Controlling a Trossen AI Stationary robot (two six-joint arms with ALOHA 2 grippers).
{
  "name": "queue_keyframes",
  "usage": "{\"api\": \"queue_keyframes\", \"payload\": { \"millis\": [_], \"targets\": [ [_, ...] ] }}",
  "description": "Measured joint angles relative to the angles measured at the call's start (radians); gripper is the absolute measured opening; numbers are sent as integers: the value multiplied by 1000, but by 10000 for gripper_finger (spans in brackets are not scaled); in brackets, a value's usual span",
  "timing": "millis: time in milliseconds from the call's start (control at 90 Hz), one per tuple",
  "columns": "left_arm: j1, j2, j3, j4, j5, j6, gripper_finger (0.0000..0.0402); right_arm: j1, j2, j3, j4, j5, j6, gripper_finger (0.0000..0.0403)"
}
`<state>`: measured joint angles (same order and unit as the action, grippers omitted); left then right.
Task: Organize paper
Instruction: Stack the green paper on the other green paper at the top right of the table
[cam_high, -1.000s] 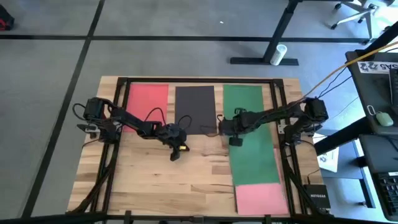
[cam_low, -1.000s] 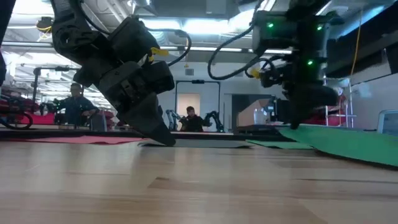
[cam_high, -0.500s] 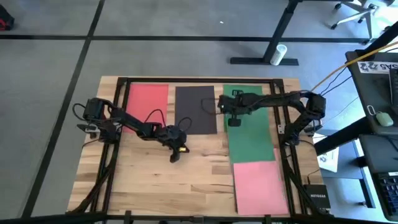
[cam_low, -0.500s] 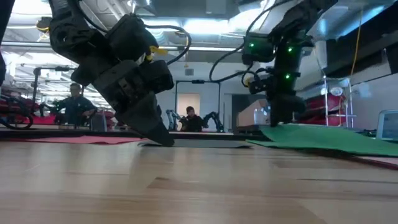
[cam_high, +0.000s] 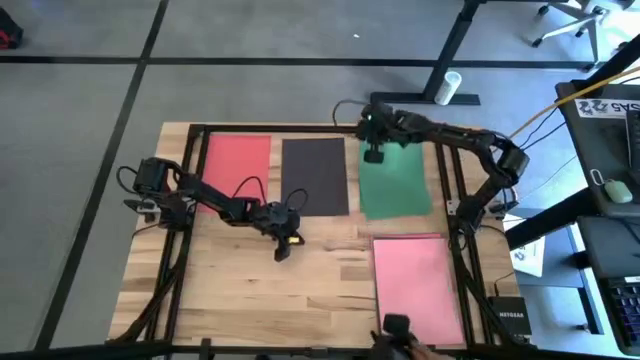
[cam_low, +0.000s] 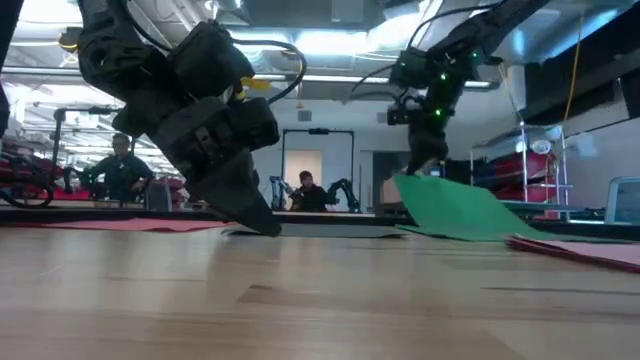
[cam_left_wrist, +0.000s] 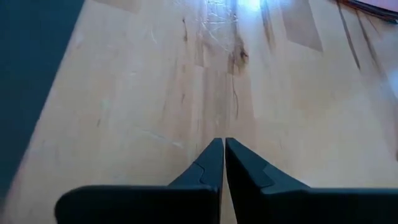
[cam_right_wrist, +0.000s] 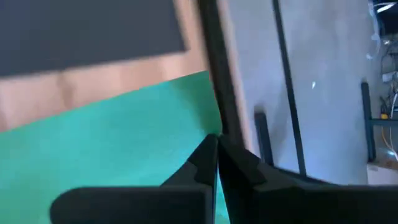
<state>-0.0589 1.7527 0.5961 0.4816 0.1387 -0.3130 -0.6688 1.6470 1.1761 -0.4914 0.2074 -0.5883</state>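
High view, right gripper: at the counter's 12 o'clock edge, pinching the far edge of the green sheet.
High view, green sheet: lies at about 1 o'clock, just right of the black sheet.
High view, other paper: red sheet at 11 o'clock, left of the black one; pink sheet at 4 o'clock, just below the green one.
High view, left gripper: near the counter's centre, below the black sheet, on bare wood.
Low view: the green sheet is lifted at its far edge and slopes down to the counter; the left gripper touches the wood with its tip.
Left wrist view: jaws closed on nothing, fingertips together over bare wood.
Right wrist view: jaws clamped on the green sheet's edge beside the counter's dark frame rail; black sheet beyond.
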Motion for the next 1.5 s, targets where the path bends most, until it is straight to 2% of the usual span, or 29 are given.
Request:
{"api": "queue_keyframes", "payload": {
  "millis": [278,600,1500],
  "targets": [
    [0,0,0,0,-14,-2,0,-68,24,18,17,-44,-23,0],
    [1,0,0,0,-22,-18,0,-74,105,17,27,-73,-23,0],
    [0,0,0,-1,-24,-25,0,-106,106,17,7,-123,-23,0]
  ]
}}
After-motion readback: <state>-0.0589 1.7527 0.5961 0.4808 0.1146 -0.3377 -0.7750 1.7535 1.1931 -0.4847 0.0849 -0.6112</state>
